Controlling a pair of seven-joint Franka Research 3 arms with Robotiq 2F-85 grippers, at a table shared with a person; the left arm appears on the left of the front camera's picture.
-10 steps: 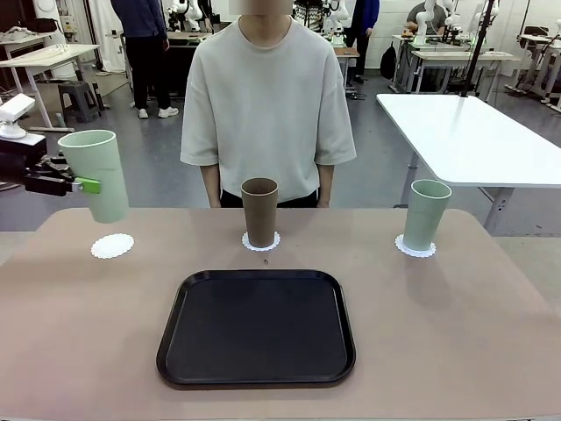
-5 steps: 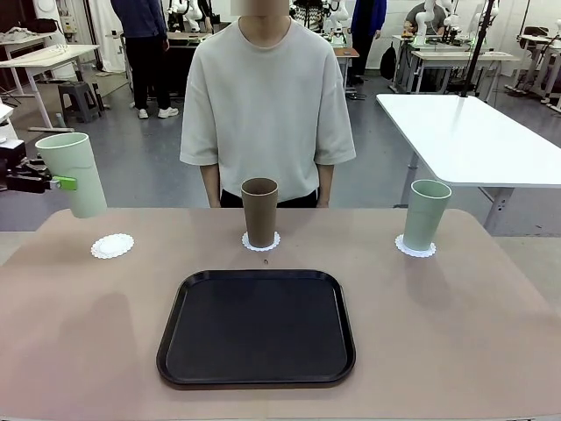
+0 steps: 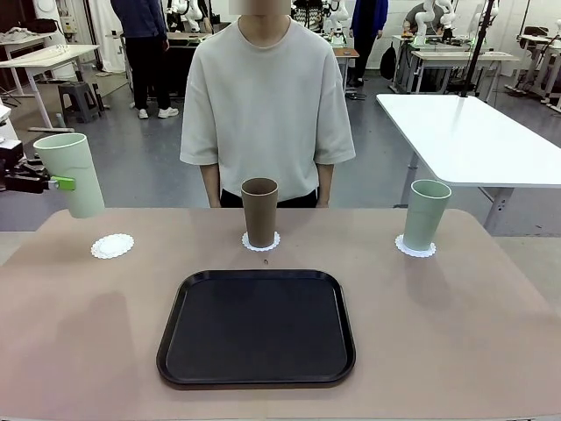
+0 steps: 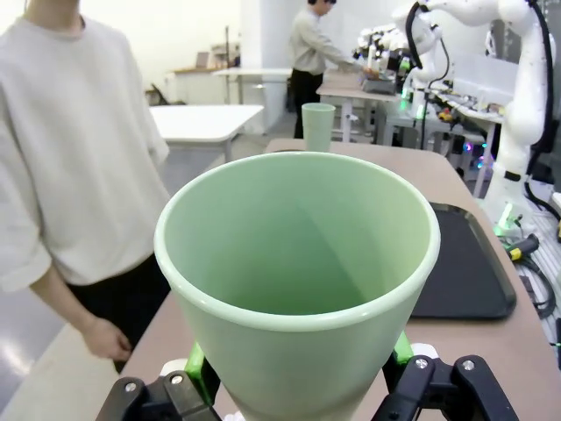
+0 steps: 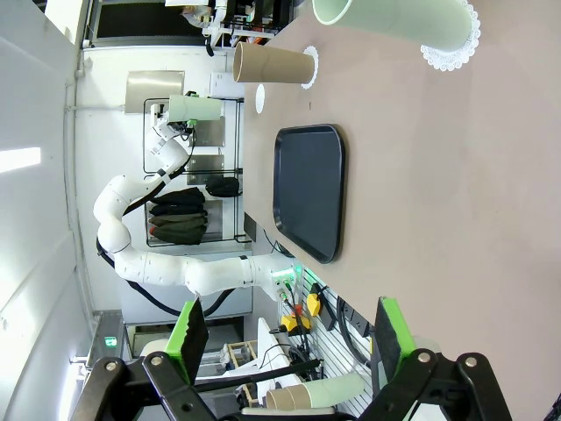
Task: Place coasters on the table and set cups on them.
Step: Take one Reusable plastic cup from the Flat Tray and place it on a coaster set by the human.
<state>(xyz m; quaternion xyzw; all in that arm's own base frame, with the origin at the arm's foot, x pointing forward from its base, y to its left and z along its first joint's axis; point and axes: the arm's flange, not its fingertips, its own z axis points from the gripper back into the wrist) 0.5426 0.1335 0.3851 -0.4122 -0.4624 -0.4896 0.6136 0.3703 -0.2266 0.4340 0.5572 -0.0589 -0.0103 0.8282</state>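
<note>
Left end effector (image 3: pixel 54 183) gripping mint cup (image 3: pixel 72 174) by its side, holding it upright in air, up and left of empty coaster (image 3: pixel 112 246), likely so base is landing flat on coaster. Brown cup (image 3: pixel 259 211) and second mint cup (image 3: pixel 426 214) already sitting on coasters along desk (image 3: pixel 456 333) far edge. Right end effector (image 5: pixel 285 338) hanging released, empty, clear of cups.

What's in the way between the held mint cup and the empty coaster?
Nothing visible. The left gripper holds the mint cup in the air, up and left of the bare coaster; only open table surrounds it.
</note>
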